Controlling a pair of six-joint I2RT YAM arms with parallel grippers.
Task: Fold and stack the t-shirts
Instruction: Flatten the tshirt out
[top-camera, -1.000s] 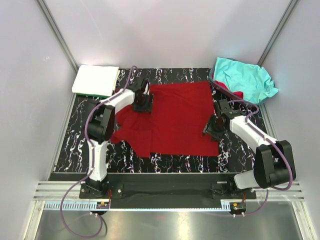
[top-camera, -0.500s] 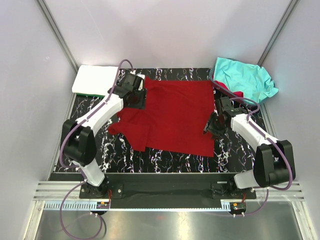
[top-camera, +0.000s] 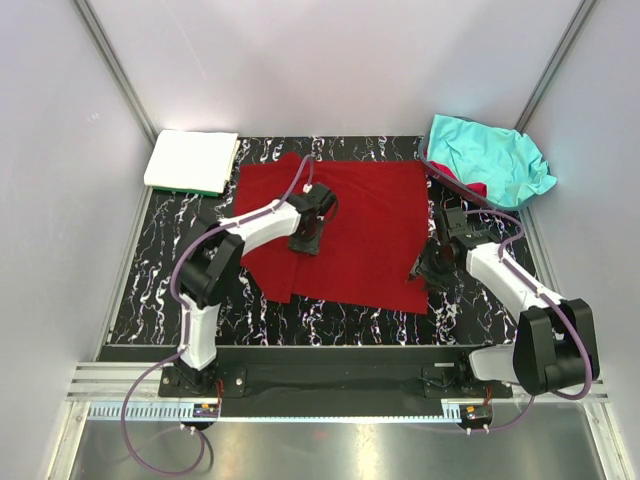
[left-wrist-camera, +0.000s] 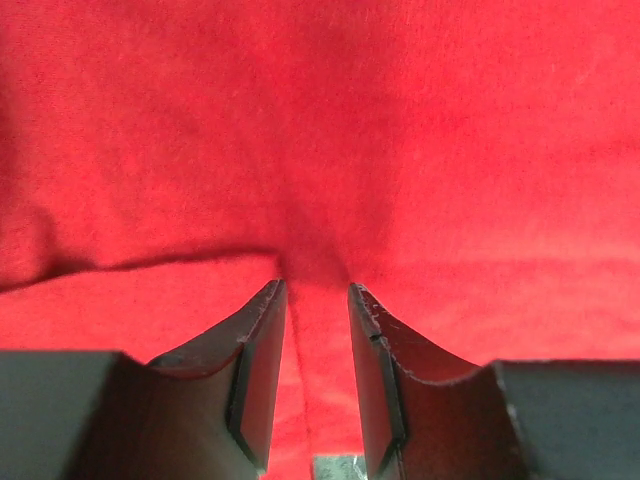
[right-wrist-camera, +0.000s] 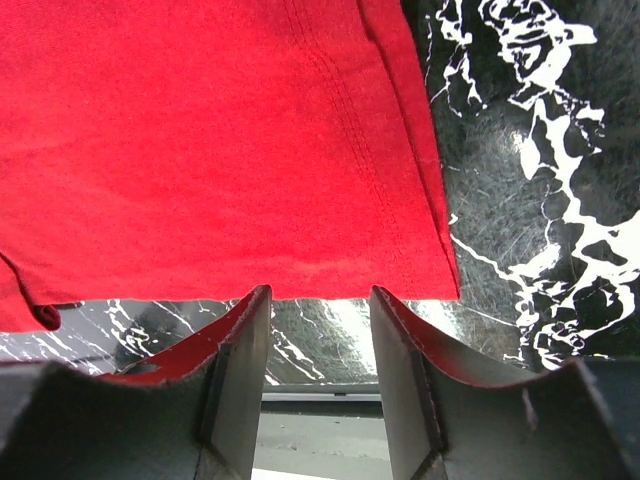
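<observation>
The dark red t-shirt (top-camera: 365, 215) is spread on the black marbled mat (top-camera: 160, 270), its left side folded over. The left hand (left-wrist-camera: 315, 288) is set on its middle, fingers narrowly apart over a crease; whether cloth is pinched cannot be told. The right hand (right-wrist-camera: 320, 290) is released, empty, at the shirt's near right hem.

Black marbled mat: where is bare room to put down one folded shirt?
Free: the near strip between the red shirt and the arm bases, and the left strip nearer than the white folded shirt. Crowded: the far right corner, with the turquoise shirt.
</observation>
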